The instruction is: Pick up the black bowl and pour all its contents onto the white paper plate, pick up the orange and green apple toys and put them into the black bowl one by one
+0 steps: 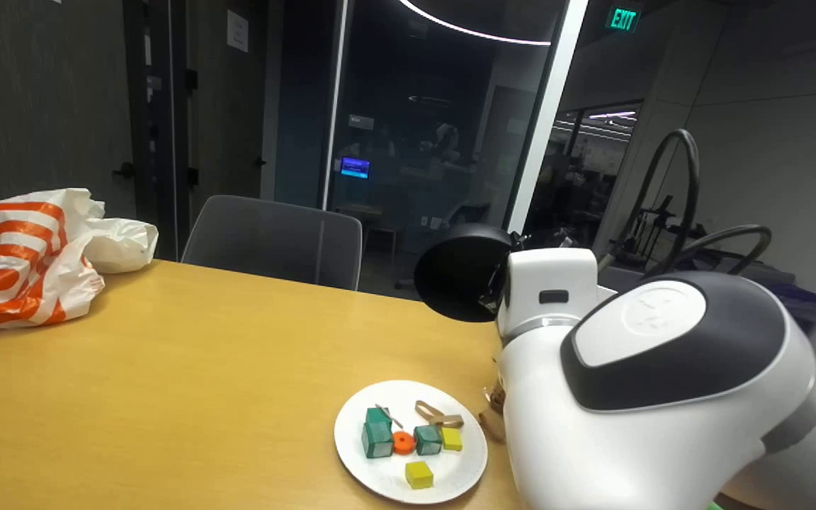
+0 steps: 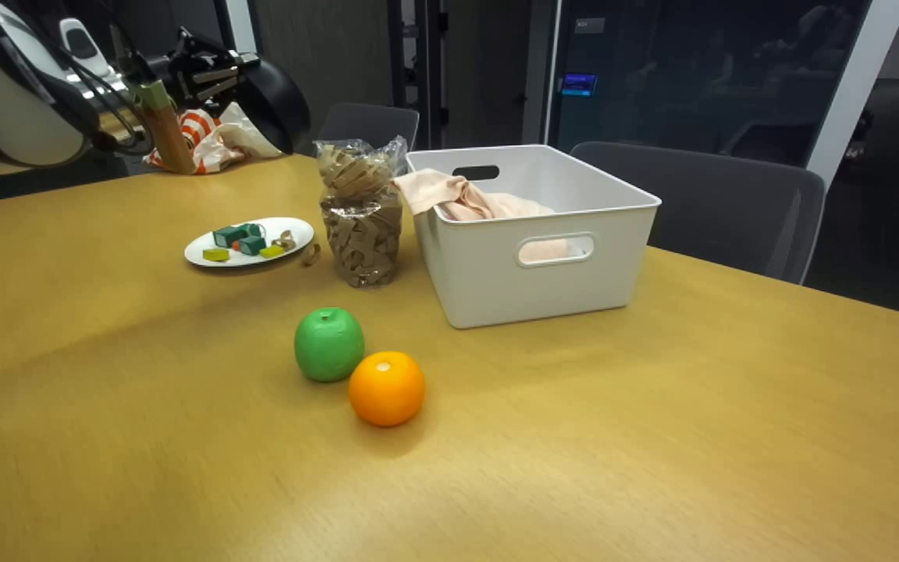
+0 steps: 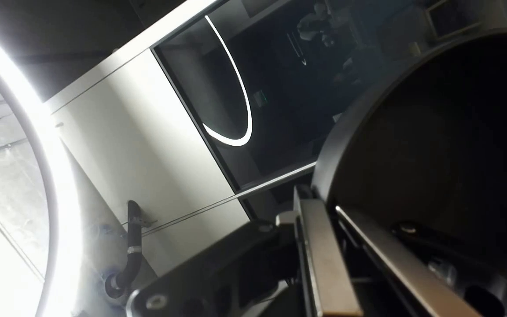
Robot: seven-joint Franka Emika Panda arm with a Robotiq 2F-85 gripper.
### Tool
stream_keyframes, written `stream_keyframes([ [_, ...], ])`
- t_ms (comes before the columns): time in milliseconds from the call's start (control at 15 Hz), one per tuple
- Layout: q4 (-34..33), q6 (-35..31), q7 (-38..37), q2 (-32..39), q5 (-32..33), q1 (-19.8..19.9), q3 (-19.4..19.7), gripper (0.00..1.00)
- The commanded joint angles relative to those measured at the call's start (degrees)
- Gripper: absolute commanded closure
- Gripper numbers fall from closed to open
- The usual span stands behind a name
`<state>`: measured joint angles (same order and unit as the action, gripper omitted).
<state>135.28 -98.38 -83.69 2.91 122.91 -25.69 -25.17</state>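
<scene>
The black bowl (image 1: 459,273) is tilted on its side high above the table in both exterior views (image 2: 276,105). My gripper (image 1: 499,280) is shut on its rim, also in the other angles (image 2: 240,66). In the wrist view the fingertips (image 3: 327,206) pinch the rim of the bowl (image 3: 438,141), whose visible inside is dark. The white paper plate (image 1: 388,476) holds yellow pieces (image 1: 418,474), teal-green blocks (image 1: 378,439), an orange ring (image 1: 403,443) and brown strips. The green apple toy (image 2: 328,345) and the orange (image 2: 387,389) sit side by side on the table.
A white tub (image 2: 539,277) with a pale cloth stands behind the fruit. A clear bag of brown paper shreds (image 2: 364,222) stands between tub and plate. A white and orange plastic bag (image 1: 18,262) lies at the table's far end. Chairs (image 1: 273,241) line the table edge.
</scene>
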Motion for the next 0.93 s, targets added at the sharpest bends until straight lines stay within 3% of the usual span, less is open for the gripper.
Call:
stream_keyframes([
  [0,0.56,-1.04,0.27,-1.23,-0.39,0.53,0.02,0.95],
  [133,-0.29,-4.78,1.80,-2.27,-4.18,1.16,0.40,0.95],
  [467,-2.67,-19.27,11.30,-8.13,-21.29,4.49,3.78,0.95],
  [867,-2.81,-35.17,33.02,-15.99,-47.74,7.65,11.35,0.95],
])
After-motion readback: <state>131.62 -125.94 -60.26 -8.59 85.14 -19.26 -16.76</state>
